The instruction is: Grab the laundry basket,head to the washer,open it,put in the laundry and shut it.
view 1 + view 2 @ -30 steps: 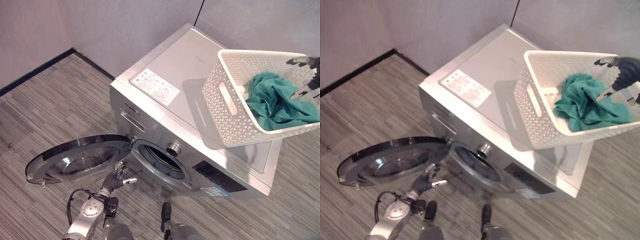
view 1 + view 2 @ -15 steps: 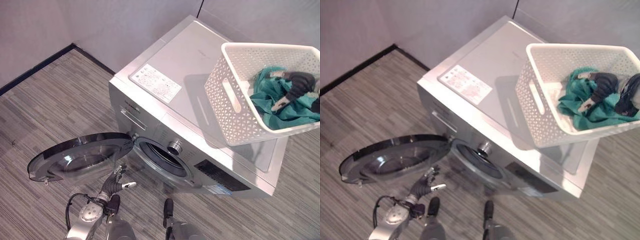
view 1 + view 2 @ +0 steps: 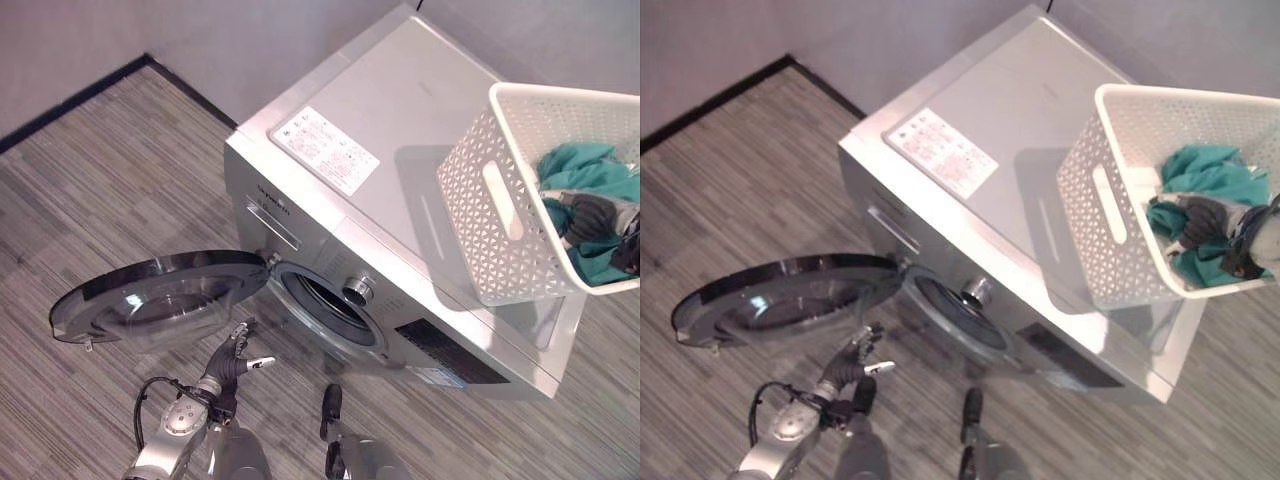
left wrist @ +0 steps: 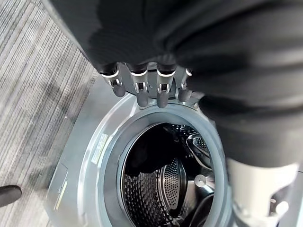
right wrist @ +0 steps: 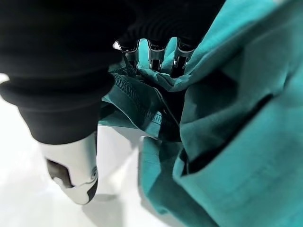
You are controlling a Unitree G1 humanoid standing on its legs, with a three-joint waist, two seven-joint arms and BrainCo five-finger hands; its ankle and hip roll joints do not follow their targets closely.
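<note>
Looking down through my left eye view, I see the white perforated plastic laundry basket (image 3: 510,200) standing on top of the silver front-loading washer (image 3: 400,130), whose round glass door (image 3: 160,300) hangs open. My left hand (image 3: 232,362) hovers by the door, fingers loose and apart, holding nothing.

My right eye view shows my right hand (image 3: 1202,220) inside the basket, on the crumpled teal cloth (image 3: 1210,175).

My left wrist view alone reveals the perforated steel drum (image 4: 165,189).

My right wrist view alone shows my fingers (image 5: 152,53) dug into a teal fold, thumb apart. I judge the cloth light, limp and likely to trail; a bunched fold is the best hold.
</note>
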